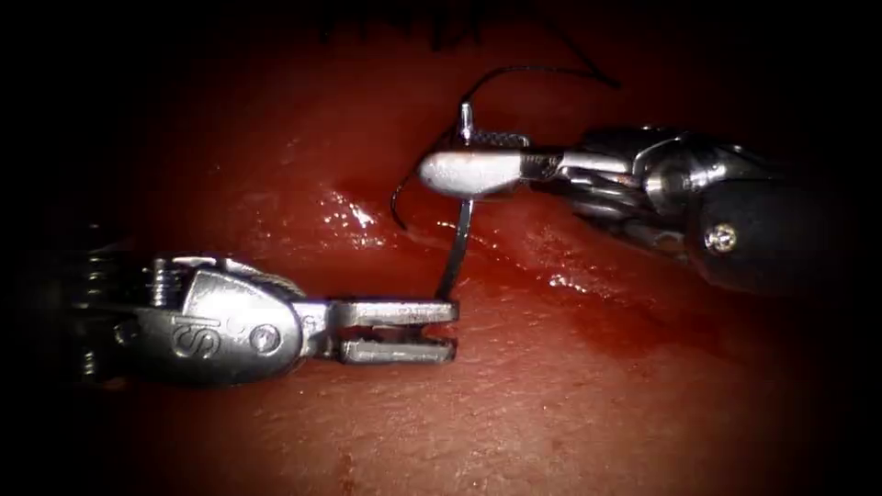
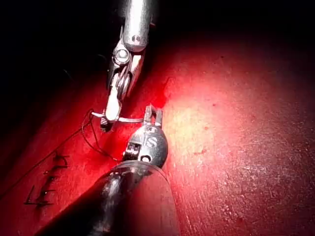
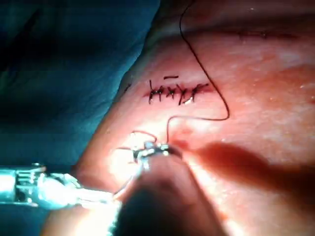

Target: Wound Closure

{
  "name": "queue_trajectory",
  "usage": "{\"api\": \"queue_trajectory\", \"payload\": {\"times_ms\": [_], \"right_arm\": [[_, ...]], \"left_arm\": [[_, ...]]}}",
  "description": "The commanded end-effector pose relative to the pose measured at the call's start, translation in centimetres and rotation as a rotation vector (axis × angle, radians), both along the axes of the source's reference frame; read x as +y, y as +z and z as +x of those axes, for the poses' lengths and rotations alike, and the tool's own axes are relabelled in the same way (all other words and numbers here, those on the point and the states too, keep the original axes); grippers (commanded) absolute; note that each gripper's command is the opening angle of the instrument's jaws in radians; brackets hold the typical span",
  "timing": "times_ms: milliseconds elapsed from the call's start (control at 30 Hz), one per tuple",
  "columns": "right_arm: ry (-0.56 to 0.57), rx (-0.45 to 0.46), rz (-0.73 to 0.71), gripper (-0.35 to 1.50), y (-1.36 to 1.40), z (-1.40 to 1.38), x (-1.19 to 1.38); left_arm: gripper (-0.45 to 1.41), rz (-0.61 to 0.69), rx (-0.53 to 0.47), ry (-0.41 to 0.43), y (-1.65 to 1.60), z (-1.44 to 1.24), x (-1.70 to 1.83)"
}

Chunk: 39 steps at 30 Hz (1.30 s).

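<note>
A: What is hard to make out?

B: Whether the needle (image 1: pixel 457 248) tip sits in the tissue (image 1: pixel 570 386) or just touches the left tool (image 1: pixel 443 329).

A: And the tools?

B: The right tool (image 1: pixel 469 156) clamps the needle near its upper end, thread (image 1: pixel 514 73) trailing. The left tool's jaws stand slightly apart, empty, beside the needle's lower end, open tissue below.
</note>
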<state>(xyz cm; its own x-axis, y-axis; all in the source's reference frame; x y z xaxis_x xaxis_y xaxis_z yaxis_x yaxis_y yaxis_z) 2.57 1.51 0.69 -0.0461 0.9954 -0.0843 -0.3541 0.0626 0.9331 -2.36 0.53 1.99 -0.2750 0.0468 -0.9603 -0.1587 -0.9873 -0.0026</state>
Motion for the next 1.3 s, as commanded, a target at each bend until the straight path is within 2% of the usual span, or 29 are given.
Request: {"api": "queue_trajectory", "payload": {"times_ms": [33,100,300,467,533,700,733,1033,1067,1100,1133,1200,1300], "right_arm": [[-0.009,-0.005,0.001,0.72,0.03,0.05,-0.02],[-0.017,-0.025,0.003,0.61,0.03,0.07,-0.06],[-0.026,-0.053,0.005,0.61,0.05,0.12,-0.1],[-0.024,-0.073,0.003,0.46,0.06,0.13,-0.13],[-0.028,-0.077,0.004,0.3,0.05,0.14,-0.14],[-0.032,-0.103,0.005,-0.3,0.05,0.14,-0.16],[-0.033,-0.105,0.006,-0.35,0.05,0.14,-0.16],[-0.034,-0.157,0.003,-0.35,0.08,0.11,-0.16],[-0.029,-0.164,0.002,-0.35,0.09,0.08,-0.14],[-0.023,-0.17,0.002,-0.35,0.09,0.06,-0.13],[-0.02,-0.177,0.004,-0.35,0.1,0.04,-0.11],[-0.008,-0.181,-0.027,-0.35,0.12,-0.01,-0.07],[-0.006,-0.209,-0.082,-0.35,0.14,-0.07,-0.03]], "left_arm": [[-0.45,0.0,0.002,-0.003,0.06,-0.05,0.0],[-0.45,-0.014,0.019,-0.017,0.07,-0.06,0.01],[-0.45,-0.025,0.033,-0.028,0.08,-0.06,0.02],[-0.45,-0.027,0.055,-0.029,0.09,-0.08,0.02],[-0.45,-0.033,0.064,-0.028,0.1,-0.08,0.02],[-0.45,-0.034,0.071,-0.03,0.12,-0.08,0.01],[-0.45,-0.033,0.074,-0.029,0.12,-0.08,0.01],[-0.45,-0.032,0.082,-0.029,0.12,-0.1,0.01],[0.37,-0.017,0.089,-0.026,0.12,-0.09,0.03],[0.68,0.018,0.088,-0.035,0.12,-0.09,0.03],[0.81,0.059,0.085,-0.045,0.11,-0.08,0.04],[0.94,0.128,0.079,-0.068,0.1,-0.06,0.06],[0.98,0.216,0.067,-0.089,0.06,0.01,0.07]]}}
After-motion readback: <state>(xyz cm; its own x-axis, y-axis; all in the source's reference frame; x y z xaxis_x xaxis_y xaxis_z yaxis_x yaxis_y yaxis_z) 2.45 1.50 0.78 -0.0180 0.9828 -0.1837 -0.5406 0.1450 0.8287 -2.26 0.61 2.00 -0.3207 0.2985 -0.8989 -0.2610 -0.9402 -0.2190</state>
